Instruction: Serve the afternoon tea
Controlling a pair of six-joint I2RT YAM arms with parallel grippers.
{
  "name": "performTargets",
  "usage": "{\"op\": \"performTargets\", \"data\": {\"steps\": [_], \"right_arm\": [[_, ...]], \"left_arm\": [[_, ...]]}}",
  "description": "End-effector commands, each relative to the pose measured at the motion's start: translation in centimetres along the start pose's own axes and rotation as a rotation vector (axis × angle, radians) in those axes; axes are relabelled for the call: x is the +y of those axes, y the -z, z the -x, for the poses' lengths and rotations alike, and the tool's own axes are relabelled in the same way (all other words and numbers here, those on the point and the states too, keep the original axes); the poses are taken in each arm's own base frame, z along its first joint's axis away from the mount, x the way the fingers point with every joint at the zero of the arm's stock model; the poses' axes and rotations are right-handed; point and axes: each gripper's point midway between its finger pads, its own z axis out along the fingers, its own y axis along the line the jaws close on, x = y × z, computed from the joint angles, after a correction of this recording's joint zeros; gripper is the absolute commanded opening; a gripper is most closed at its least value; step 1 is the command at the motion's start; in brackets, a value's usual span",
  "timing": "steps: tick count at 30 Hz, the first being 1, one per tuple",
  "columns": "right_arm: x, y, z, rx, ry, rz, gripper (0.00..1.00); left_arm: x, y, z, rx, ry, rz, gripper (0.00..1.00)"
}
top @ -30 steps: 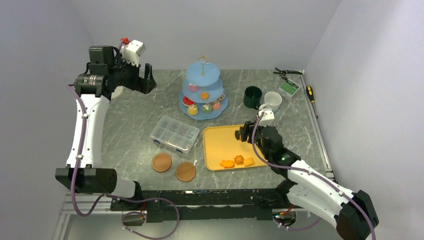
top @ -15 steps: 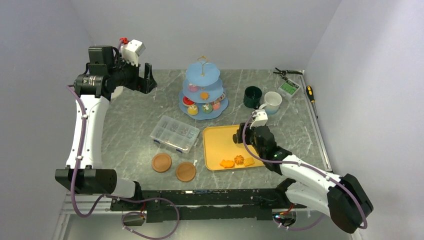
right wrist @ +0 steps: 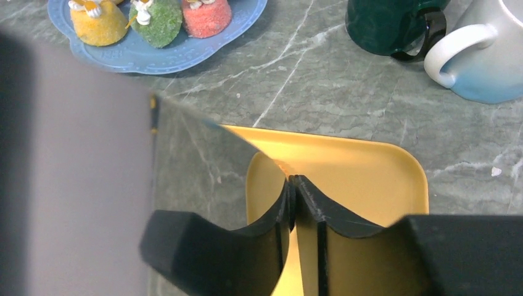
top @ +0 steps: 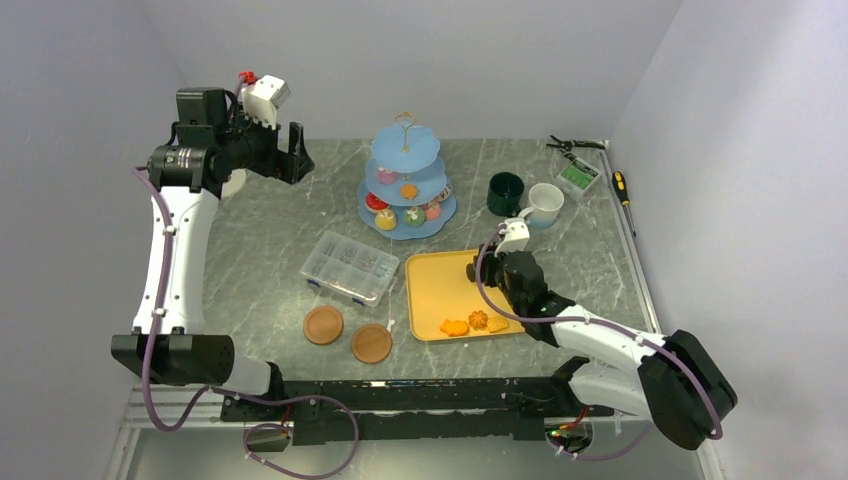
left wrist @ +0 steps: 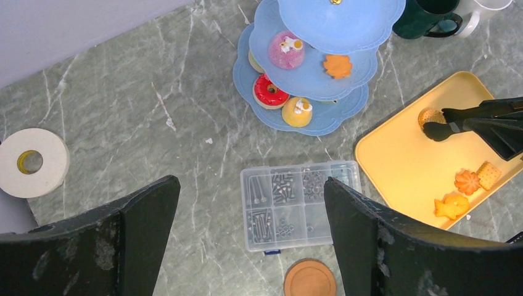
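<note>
The light-blue three-tier stand (top: pixel 406 150) holds small cakes and a doughnut on its lower tiers (left wrist: pixel 333 18). A dark-green mug (top: pixel 505 193) and a white mug (top: pixel 545 202) sit to its right. My right gripper (top: pixel 492 270) is shut on the black tongs (left wrist: pixel 469 120), over the far part of the yellow tray (top: pixel 440 280). The tong tips pinch a round biscuit (left wrist: pixel 428 116). Three more biscuits (top: pixel 478 320) lie at the tray's near edge. My left gripper (top: pixel 290 150) hangs open and empty, high at the back left.
A clear compartment box (top: pixel 350 265) of screws lies left of the tray, with two round wooden coasters (top: pixel 323 325) nearer me. A tape roll (left wrist: pixel 31 161) sits at the far left. Pliers and a screwdriver (top: pixel 620 185) lie at the back right.
The right arm has shifted slightly left over the tray and the tongs have squeezed closer together. The left arm has barely moved.
</note>
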Motion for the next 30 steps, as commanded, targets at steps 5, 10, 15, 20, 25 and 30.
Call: {"op": "performTargets", "data": {"steps": [5, 10, 15, 20, 25, 30], "right_arm": [[1.2, -0.4, 7.2, -0.180, 0.000, 0.025, 0.41], [2.9, -1.7, 13.6, -0.277, 0.037, 0.060, 0.38], [4.1, -4.2, 19.5, -0.363, 0.037, 0.110, 0.38], [5.4, -7.9, 23.1, -0.411, 0.050, 0.151, 0.38], [6.1, -10.9, 23.8, -0.423, 0.059, 0.173, 0.38], [6.4, -12.9, 23.7, -0.431, 0.053, 0.188, 0.38]], "left_arm": [[0.1, 0.1, 2.1, -0.062, -0.019, -0.008, 0.93], [0.3, -0.1, 1.9, -0.057, -0.024, -0.004, 0.93], [0.4, -0.3, 1.9, -0.055, -0.034, -0.003, 0.93], [0.5, -0.5, 2.1, -0.056, -0.034, -0.007, 0.93], [0.5, -0.6, 2.3, -0.057, -0.035, -0.011, 0.93], [0.6, -0.8, 2.0, -0.048, -0.043, -0.013, 0.93]]}}
